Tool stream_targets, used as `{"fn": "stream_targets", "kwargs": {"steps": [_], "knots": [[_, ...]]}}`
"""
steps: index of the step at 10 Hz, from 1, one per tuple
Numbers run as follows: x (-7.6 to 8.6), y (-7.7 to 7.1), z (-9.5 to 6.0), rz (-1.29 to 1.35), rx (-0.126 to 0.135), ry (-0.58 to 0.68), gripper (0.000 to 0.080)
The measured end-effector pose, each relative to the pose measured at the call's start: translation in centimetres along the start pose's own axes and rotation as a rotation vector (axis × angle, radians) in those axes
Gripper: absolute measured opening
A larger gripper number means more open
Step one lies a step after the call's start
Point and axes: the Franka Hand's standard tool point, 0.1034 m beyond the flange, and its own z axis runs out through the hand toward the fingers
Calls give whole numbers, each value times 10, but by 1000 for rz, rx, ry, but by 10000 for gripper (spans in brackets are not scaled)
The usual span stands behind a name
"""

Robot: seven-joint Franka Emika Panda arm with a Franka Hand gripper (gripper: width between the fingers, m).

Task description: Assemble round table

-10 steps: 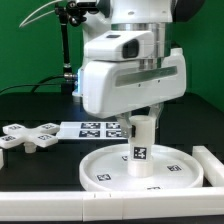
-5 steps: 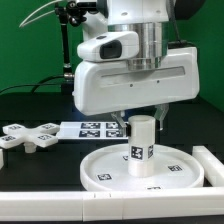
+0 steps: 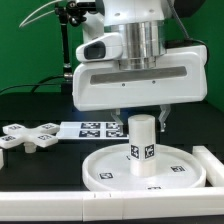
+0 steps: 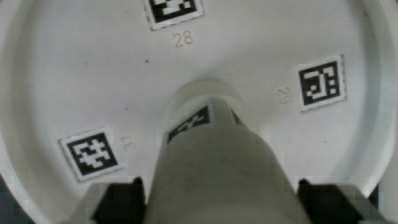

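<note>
I am keeping the claw (image 3: 141,113) clamped on the short white plastic post (image 3: 142,146), risking cross-threading it in the white rimmed disc (image 3: 105,165) beneath.

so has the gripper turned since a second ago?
Yes. The gripper has rotated about the upright post, its body now squarer to the camera; the marker board hasn't shifted.

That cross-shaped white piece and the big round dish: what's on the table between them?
In the exterior view, the marker board lies on the dark table between the cross-shaped foot and the round disc. Nothing else shows there.
</note>
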Motion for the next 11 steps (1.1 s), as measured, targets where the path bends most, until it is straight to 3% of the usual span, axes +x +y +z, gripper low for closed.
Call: {"fn": "stream_targets", "kwargs": {"steps": [3, 11], "knots": [[0, -1, 0, 284, 35, -6, 415], [-1, -5, 1, 890, 70, -34, 415]]}}
